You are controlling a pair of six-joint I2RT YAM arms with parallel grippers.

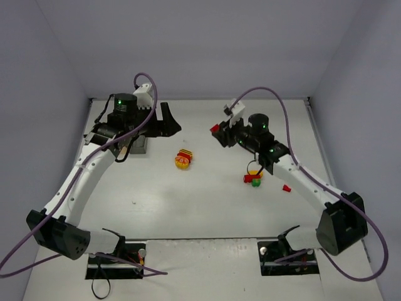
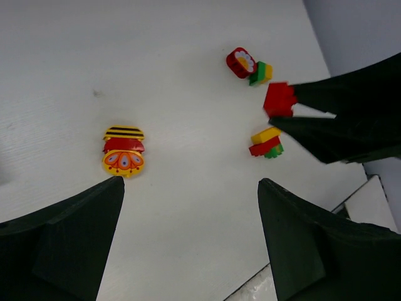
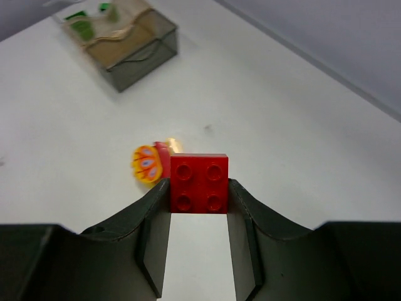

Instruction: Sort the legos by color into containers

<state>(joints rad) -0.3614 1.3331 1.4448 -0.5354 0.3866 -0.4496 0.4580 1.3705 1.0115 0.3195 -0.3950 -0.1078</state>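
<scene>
My right gripper [image 3: 199, 188] is shut on a red four-stud lego [image 3: 199, 183], held above the table; from above, this red lego [image 1: 215, 128] hangs mid-table at the right gripper [image 1: 217, 130]. A yellow-and-red clump [image 1: 183, 159] lies beyond it; the right wrist view shows this clump [image 3: 149, 163] just past the brick. A red-green-yellow clump [image 1: 252, 180] and a lone red piece [image 1: 286, 187] lie to the right. The containers [image 3: 125, 47] stand far left, with green pieces inside. My left gripper [image 2: 191, 182] is open and holds nothing, next to the containers [image 1: 136, 147].
In the left wrist view, a flower-printed red piece joined to green and yellow bricks [image 2: 249, 66] and a yellow-red-green clump [image 2: 266, 142] lie near the right gripper's dark fingers [image 2: 338, 125]. The table edge [image 2: 369, 188] runs close by. Grey walls enclose the table.
</scene>
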